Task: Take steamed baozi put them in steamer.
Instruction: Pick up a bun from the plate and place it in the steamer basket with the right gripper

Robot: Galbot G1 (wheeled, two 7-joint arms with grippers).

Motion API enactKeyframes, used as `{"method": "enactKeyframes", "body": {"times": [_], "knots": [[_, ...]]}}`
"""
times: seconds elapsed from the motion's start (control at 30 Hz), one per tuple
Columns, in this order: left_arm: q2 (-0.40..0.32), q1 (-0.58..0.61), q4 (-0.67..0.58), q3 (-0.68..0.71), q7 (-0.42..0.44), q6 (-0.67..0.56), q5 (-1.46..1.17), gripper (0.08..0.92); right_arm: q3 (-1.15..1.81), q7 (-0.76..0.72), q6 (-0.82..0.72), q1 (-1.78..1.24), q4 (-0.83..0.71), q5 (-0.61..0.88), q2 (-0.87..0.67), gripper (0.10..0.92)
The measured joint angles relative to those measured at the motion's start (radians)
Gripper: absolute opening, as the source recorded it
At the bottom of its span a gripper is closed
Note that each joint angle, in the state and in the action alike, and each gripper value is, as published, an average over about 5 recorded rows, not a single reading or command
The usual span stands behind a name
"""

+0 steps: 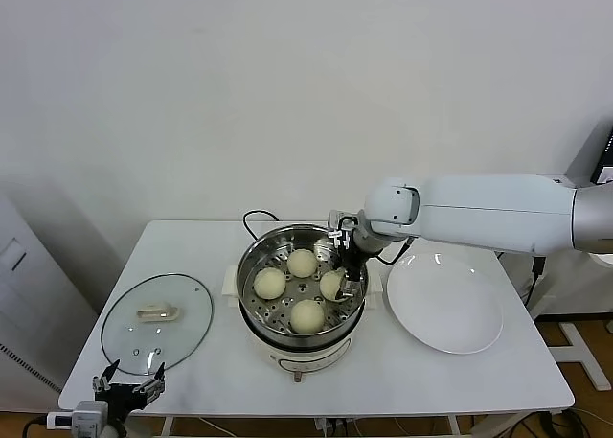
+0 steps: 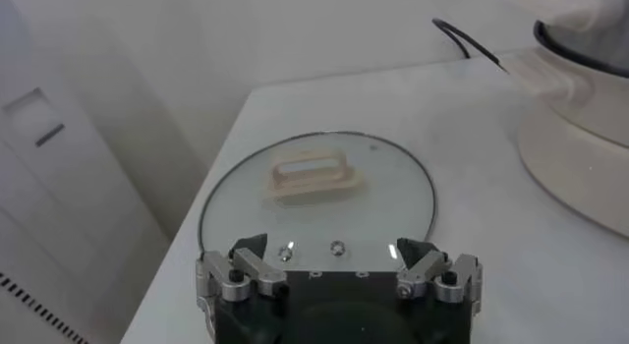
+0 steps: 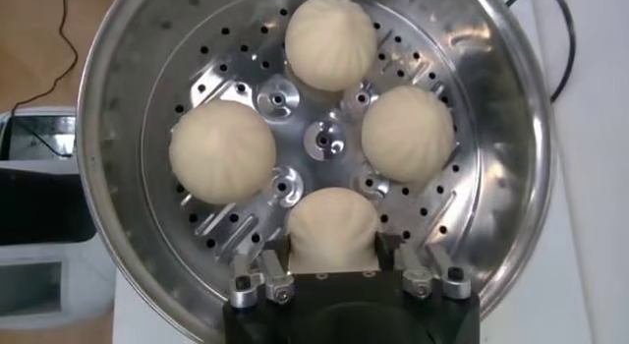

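Note:
The steamer [image 1: 251, 256] stands mid-table, a shiny steel pot with a perforated tray [image 3: 324, 140]. Three cream-white baozi [image 1: 302, 262] lie on the tray, also in the right wrist view [image 3: 329, 41]. My right gripper [image 1: 337, 275] reaches into the pot on its right side and is opening around another baozi [image 3: 332, 228], low at the tray between the fingers [image 3: 278, 256]. My left gripper [image 1: 128, 385] is parked, open and empty, at the table's front left corner.
A round glass lid [image 1: 158, 321] with a white handle lies flat at the left, just ahead of the left gripper [image 2: 332, 253]. A flat white plate [image 1: 445, 304] lies right of the steamer. A black cord [image 1: 257, 218] runs behind the pot.

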Motion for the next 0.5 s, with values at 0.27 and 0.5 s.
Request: {"method": "enactKeyframes", "body": {"times": [0.27,0.5], "knots": [[-0.001,-0.003,-0.002,-0.006,-0.001,0.000,-0.001,0.823,0.071,-0.023,0.010,-0.006,-0.019,0.012,-0.046,0.822],[-0.006,-0.014,-0.006,-0.017,0.000,0.000,-0.003,0.823,0.200,-0.017,0.048,-0.058,-0.024,0.046,-0.161,0.823]]}}
